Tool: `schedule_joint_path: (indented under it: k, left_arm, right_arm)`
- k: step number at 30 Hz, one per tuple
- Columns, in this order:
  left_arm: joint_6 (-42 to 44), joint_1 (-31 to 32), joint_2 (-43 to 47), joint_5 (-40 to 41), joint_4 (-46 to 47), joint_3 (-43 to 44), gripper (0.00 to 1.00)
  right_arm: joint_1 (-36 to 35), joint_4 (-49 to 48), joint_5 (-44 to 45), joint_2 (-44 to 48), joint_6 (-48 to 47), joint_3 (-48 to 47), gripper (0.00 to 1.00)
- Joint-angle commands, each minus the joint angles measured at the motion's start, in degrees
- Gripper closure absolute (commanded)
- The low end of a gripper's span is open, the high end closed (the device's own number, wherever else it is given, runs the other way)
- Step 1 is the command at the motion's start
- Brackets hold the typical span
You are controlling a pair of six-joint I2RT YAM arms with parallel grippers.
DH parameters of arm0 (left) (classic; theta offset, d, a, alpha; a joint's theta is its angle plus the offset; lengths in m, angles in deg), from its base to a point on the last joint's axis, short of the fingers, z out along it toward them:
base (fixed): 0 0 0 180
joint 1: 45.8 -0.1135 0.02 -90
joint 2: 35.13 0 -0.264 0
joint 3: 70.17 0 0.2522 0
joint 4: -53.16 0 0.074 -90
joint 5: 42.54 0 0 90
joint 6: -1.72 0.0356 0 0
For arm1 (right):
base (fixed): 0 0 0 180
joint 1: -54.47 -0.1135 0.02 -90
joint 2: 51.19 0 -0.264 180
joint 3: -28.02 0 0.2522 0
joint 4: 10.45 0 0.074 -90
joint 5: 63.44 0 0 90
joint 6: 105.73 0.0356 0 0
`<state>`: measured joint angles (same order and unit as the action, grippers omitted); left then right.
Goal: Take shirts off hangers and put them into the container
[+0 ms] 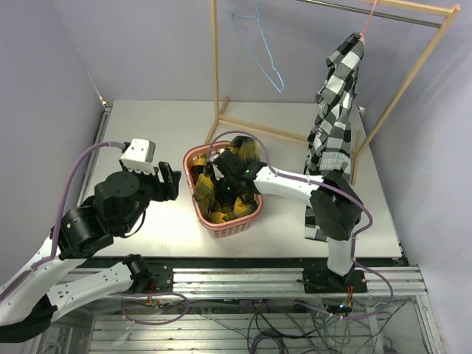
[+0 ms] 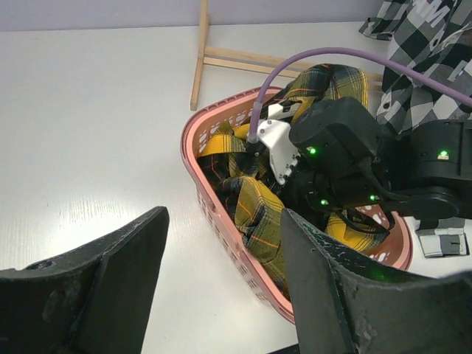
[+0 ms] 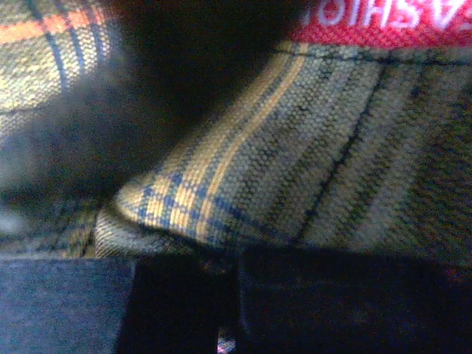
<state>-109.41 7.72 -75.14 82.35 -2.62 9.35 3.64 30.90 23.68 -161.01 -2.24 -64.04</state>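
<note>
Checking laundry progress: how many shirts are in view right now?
2. The yellow plaid shirt lies bunched in the pink basket; the black-and-white checked shirt hangs from the wooden rack. No others show.

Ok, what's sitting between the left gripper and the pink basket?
Nothing. Only bare table separates the open left gripper from the basket, and this is clearest in the left wrist view.
</note>
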Motion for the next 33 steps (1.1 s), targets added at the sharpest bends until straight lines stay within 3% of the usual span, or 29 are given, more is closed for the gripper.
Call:
schedule_joint_path:
  k: [1,7,15,24,29,33]
  left_arm:
    - [-0.58,0.16,0.30,0.31,-0.31,-0.40,0.26]
    - [-0.58,0.18,0.35,1.45,-1.09,-0.50,0.20]
    - [-0.85,0.13,0.24,1.16,-0.13,-0.63,0.17]
    - [0.45,0.16,-2.55,-0.58,2.20,-0.62,0.18]
    - [1.47,0.18,-6.11,-2.04,2.94,0.33,0.19]
    - [1.91,0.18,-6.58,-2.52,4.05,-0.70,0.21]
  right_arm:
    - [-0.65,0.27,2.50,-2.61,1.15,0.69,0.93]
    - [-1.13,0.85,2.84,-2.10,1.43,-1.61,0.75]
    - [-1.16,4.48,5.19,5.11,1.38,-9.18,0.61]
    - [-1.13,8.30,12.76,16.10,0.91,-17.98,0.60]
    - [-0.46,4.71,24.09,24.60,0.62,-13.69,0.53]
    - [1.85,4.51,22.67,24.28,-0.51,-12.80,0.53]
